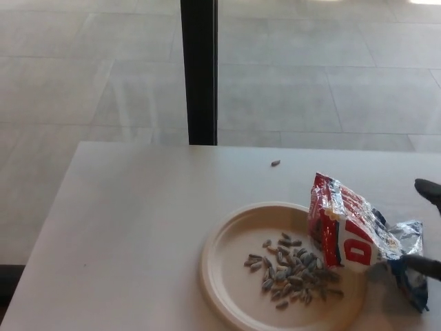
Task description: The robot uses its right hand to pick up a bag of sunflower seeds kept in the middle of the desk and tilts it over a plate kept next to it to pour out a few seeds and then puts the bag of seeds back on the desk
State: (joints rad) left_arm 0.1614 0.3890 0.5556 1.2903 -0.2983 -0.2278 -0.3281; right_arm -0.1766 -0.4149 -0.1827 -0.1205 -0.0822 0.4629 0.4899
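One hand only is in play, the right hand (428,227) at the desk's (138,227) right edge, with just two dark fingertips showing, spread wide apart on either side of the bag's crumpled tail and apparently gripping nothing. The bag (351,238) lies immediately left of that hand, propped on the plate's (227,255) right rim. Its long axis runs from upper left down to the right edge, mouth over the seeds (289,269), so it looks set down.
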